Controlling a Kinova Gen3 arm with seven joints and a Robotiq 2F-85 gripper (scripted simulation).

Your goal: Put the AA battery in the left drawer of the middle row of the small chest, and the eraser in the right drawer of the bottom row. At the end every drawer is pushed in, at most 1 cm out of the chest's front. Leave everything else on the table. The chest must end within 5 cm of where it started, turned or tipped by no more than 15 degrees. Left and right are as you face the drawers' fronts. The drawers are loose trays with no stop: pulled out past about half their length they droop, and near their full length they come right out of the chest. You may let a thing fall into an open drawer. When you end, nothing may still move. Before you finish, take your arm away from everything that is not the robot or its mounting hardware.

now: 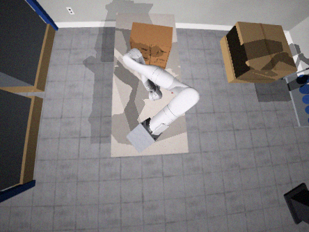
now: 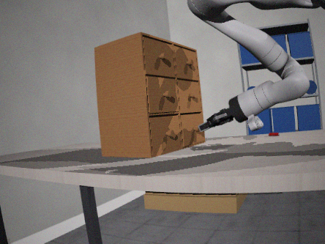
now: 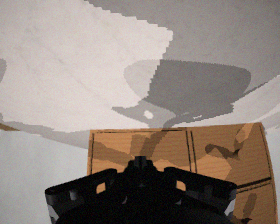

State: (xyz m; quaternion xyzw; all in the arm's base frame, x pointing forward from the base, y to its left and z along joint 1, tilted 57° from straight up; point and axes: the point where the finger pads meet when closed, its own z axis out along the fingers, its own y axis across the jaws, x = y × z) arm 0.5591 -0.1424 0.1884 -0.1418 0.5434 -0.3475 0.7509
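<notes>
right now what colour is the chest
Orange-brown, like wood or cardboard; the chest shows best in the exterior view.

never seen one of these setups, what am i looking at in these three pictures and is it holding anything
A white robot arm with several joints stands on a table. At its tip is a black gripper, its two-fingered hand.

One picture looks straight down from above, one from the side at table height, and one from a camera on the arm's wrist, behind the gripper.

On the table stands a small wooden chest with six drawers, all looking pushed in. A small red thing lies farther back; I cannot tell what it is.

The gripper is shut and holds nothing; its tip is at the bottom right drawer.
</notes>
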